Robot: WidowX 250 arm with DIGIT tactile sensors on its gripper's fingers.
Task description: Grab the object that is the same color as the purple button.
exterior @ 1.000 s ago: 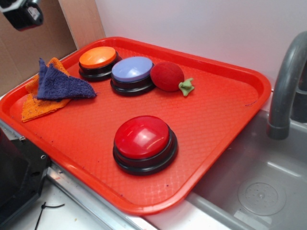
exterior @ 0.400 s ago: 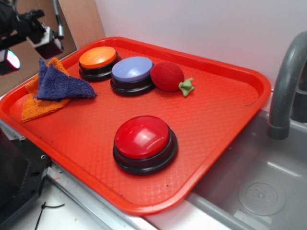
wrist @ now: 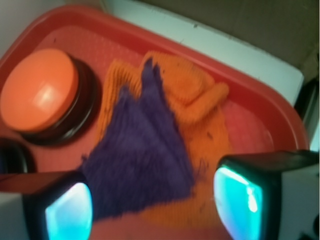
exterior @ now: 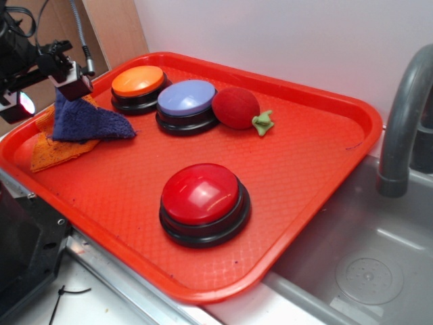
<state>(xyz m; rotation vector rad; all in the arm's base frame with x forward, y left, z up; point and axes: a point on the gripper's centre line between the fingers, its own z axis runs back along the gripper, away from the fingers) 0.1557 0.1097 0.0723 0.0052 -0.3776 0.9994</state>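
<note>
The object, a fuzzy dark purple rag [exterior: 86,122], lies folded on an orange cloth [exterior: 49,153] at the left end of the red tray [exterior: 308,159]. The purple button [exterior: 187,98], lavender-topped on a black base, stands at the back of the tray, to the right of the rag. My gripper [exterior: 44,95] hangs open just over the rag's left peak. In the wrist view the rag [wrist: 140,155] spreads between the two glowing fingers of the gripper [wrist: 155,205], which do not touch it. Nothing is held.
An orange button [exterior: 137,82] stands left of the purple one, close to the rag. A red plush ball with a green tuft [exterior: 236,107] and a red button [exterior: 200,194] also sit on the tray. A grey faucet [exterior: 404,118] and sink [exterior: 369,267] lie to the right.
The gripper has come down and to the right from the upper left corner, and now hangs right over the purple rag. The rag and buttons have not moved.
</note>
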